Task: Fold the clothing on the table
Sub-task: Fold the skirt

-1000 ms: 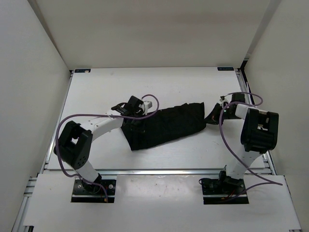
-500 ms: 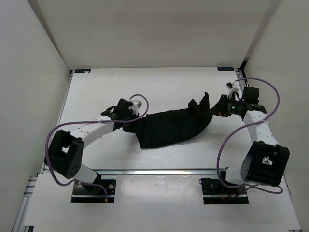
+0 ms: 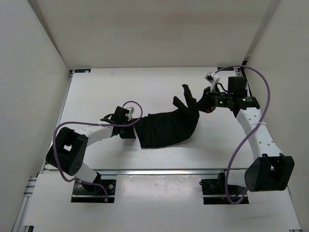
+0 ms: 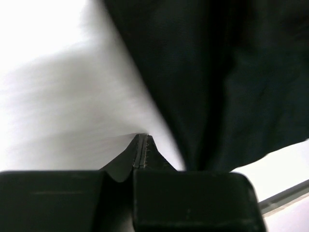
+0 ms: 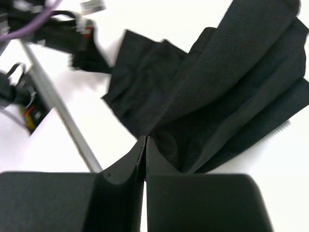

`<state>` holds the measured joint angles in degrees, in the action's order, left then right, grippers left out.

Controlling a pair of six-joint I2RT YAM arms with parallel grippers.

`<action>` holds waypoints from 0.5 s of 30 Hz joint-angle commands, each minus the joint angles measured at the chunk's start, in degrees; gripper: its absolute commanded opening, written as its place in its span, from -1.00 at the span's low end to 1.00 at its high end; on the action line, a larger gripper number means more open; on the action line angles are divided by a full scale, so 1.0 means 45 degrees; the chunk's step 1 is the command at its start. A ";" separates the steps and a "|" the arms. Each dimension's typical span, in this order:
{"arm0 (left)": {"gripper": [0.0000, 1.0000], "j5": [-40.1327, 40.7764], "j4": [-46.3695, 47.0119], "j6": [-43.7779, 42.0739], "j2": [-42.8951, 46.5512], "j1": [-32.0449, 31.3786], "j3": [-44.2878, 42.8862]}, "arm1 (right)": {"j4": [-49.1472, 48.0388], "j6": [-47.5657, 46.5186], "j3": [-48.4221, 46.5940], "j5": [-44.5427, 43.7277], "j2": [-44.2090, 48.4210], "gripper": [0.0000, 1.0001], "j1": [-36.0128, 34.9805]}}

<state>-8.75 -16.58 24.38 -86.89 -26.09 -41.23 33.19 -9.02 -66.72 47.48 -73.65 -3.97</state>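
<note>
The right gripper (image 5: 145, 141) is clamped shut on the garment (image 3: 166, 128). Black folds fan straight out from its closed tips, and in the overhead view that end of the fabric stands up off the table (image 3: 106, 92) in a crumpled peak, right of centre and toward the far right corner. The left gripper (image 4: 140, 140) is also closed, its jaws meeting in a thin line. The garment's edge runs down just beside its right finger, and overhead its tip meets the fabric's left end, but I cannot tell whether any hem is actually pinched. Between the two grippers the garment lies as a bunched, diagonal band across the middle of the table, with its lower left end nearer the near edge and its lifted right end farther back. It is neither flat nor squared. This looks like a folding step: the right end is being lifted and carried toward the left end. The next move probably calls for carrying the raised end farther in toward the left gripper. The left end must be truly anchored first, because otherwise the whole piece will simply slide with the right arm.
</note>
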 commanded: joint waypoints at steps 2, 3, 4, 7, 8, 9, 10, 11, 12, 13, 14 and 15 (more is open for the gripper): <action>-1.00 -0.0222 0.1104 0.0713 -0.1138 -0.0628 -0.0095 | -0.0148 0.0206 -0.0837 0.0133 0.0038 -1.00 -0.1556; -1.00 -0.0242 0.1203 0.0773 -0.1178 -0.0648 -0.0076 | -0.0342 0.0574 -0.1012 0.0112 -0.0078 -1.00 -0.1714; -1.00 -0.0358 0.1358 0.0870 -0.1372 -0.0745 -0.0114 | -0.0596 0.0732 -0.1052 0.0054 -0.0041 -0.99 -0.1929; -1.00 -0.0535 0.1594 0.0969 -0.1803 -0.0824 -0.0095 | -0.0735 0.0949 -0.1344 -0.0102 -0.0333 -1.00 -0.2690; -1.00 -0.0651 0.1691 0.0930 -0.1881 -0.0843 0.0060 | -0.0619 0.0891 -0.1384 -0.0180 -0.0449 -1.00 -0.3021; -1.00 -0.0788 0.1750 0.1026 -0.1901 -0.0824 0.0042 | -0.0734 0.0968 -0.1539 -0.0374 -0.0566 -1.00 -0.3199; -1.00 -0.0750 0.1944 0.1008 -0.1882 -0.0805 0.0061 | -0.0793 0.1026 -0.1618 -0.0608 -0.0761 -1.00 -0.3471; -1.00 -0.0905 0.2004 0.1085 -0.1979 -0.0747 0.0119 | -0.0851 0.1027 -0.1638 -0.0669 -0.0821 -0.99 -0.3687; -1.00 -0.0984 0.2101 0.1144 -0.1960 -0.0785 0.0139 | -0.0949 0.1278 -0.1755 -0.0940 -0.1015 -1.00 -0.4017; -1.00 -0.0984 0.2218 0.1164 -0.2018 -0.0785 0.0139 | -0.1124 0.1532 -0.1872 -0.1175 -0.1113 -1.00 -0.4117; -1.00 -0.1004 0.2258 0.1029 -0.2019 -0.0824 0.0197 | -0.1280 0.1767 -0.1892 -0.1680 -0.1211 -0.99 -0.4524; -1.00 -0.1043 0.2336 0.1201 -0.2077 -0.0863 0.0198 | -0.1378 0.1846 -0.1989 -0.1898 -0.1367 -1.00 -0.4877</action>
<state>-14.59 -3.90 29.85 -93.58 -29.28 -42.76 31.03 -3.55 -72.38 42.59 -78.78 -22.65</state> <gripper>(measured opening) 0.019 0.004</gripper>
